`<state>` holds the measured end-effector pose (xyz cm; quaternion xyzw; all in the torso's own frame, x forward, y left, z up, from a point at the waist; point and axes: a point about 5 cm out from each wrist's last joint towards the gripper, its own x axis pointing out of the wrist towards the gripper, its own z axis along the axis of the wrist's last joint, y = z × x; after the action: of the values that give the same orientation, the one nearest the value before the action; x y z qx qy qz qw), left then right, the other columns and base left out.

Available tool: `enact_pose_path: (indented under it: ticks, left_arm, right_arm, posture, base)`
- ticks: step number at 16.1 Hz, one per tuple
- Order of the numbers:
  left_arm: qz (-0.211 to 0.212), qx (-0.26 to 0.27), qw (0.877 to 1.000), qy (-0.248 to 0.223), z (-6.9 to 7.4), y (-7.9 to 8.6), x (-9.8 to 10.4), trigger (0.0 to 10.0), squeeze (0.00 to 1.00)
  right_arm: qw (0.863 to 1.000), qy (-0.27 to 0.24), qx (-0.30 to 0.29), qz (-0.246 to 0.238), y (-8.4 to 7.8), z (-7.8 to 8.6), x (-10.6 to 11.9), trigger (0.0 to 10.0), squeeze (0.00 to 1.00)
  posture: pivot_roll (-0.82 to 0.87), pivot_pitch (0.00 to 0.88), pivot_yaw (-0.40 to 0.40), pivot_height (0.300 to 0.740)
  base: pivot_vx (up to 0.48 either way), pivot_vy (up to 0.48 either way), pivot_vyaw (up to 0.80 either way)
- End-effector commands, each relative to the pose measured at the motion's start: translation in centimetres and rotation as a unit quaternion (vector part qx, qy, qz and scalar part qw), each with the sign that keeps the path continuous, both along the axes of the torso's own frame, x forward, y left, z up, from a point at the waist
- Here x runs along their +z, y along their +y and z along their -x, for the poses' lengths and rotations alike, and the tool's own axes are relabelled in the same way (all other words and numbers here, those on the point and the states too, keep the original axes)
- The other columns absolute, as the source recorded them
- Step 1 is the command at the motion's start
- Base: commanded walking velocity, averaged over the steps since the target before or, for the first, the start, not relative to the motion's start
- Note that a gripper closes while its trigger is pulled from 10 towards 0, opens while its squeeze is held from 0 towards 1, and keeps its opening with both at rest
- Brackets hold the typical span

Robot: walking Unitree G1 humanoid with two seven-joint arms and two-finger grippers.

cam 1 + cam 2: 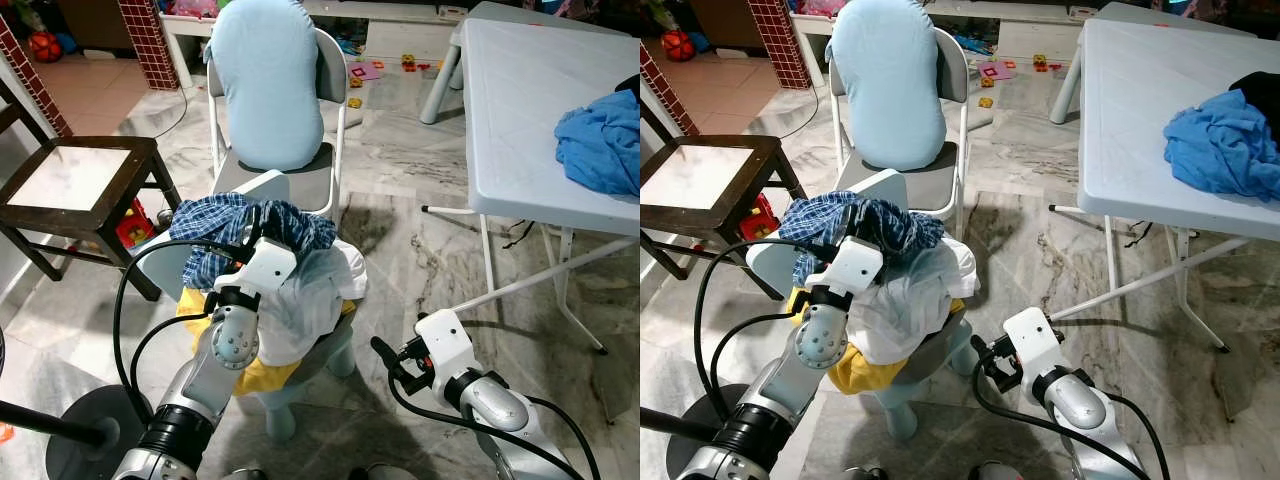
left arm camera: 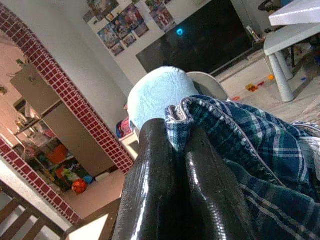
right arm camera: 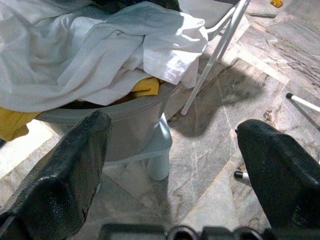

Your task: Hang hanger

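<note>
You had bright, even daylight in both head views, and they were sharp across the marble floor point(image 1: 420, 250), with no motion blur. Soft shadows lay on that floor under the small grey chair point(image 1: 300, 385) and beneath the white table point(image 1: 530, 120). The table top was close to washed out. In the left wrist view the black fingers point(image 2: 165, 190) were close, out of focus and carried glossy streaks of glare; the room behind looked paler. In the right wrist view the white cloth point(image 3: 100, 55) was nearly overexposed, and the fingers point(image 3: 65, 175) at the edges were soft.
</note>
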<state>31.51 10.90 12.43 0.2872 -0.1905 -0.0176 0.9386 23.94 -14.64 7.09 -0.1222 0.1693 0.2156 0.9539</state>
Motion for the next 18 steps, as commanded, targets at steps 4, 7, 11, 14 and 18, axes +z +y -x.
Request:
enact_pose_path:
  ticks: [4, 7, 11, 14, 18]
  left_arm:
    - [0.044, -0.044, 0.995, 0.077, 0.4, -0.9, -2.0, 10.0, 0.00]
    - [0.064, -0.087, 0.977, 0.182, 1.7, -2.1, -5.2, 10.0, 0.00]
    - [0.045, -0.111, 0.964, 0.236, 2.4, -2.7, -6.8, 10.0, 0.00]
    - [0.066, -0.122, 0.947, 0.291, 3.2, -2.2, -8.5, 10.0, 0.00]
    - [0.071, -0.113, 0.949, 0.285, 3.3, -2.0, -8.3, 10.0, 1.00]
  right_arm:
    - [1.000, -0.008, 0.002, 0.005, -0.1, -0.2, 0.4, 10.0, 0.00]
    - [1.000, -0.001, 0.009, 0.010, -0.1, 0.1, 0.1, 10.0, 0.00]
    - [1.000, 0.009, 0.016, 0.020, -0.2, 0.4, -0.2, 10.0, 0.00]
    - [1.000, 0.011, 0.019, 0.022, -0.3, 0.5, -0.3, 10.0, 0.00]
    - [0.999, 0.016, 0.023, 0.024, -0.1, 0.7, -0.5, 10.0, 0.00]
  posture:
    - [-0.14, 0.113, -0.044, 0.740]
    - [-0.14, 0.112, -0.046, 0.740]
    - [-0.14, 0.112, -0.050, 0.740]
    - [-0.14, 0.113, -0.052, 0.740]
    - [-0.14, 0.114, -0.055, 0.740]
  base:
    - [0.000, 0.000, 0.00]
    - [0.000, 0.000, 0.00]
    - [0.000, 0.000, 0.00]
    - [0.000, 0.000, 0.00]
    - [0.000, 0.000, 0.00]
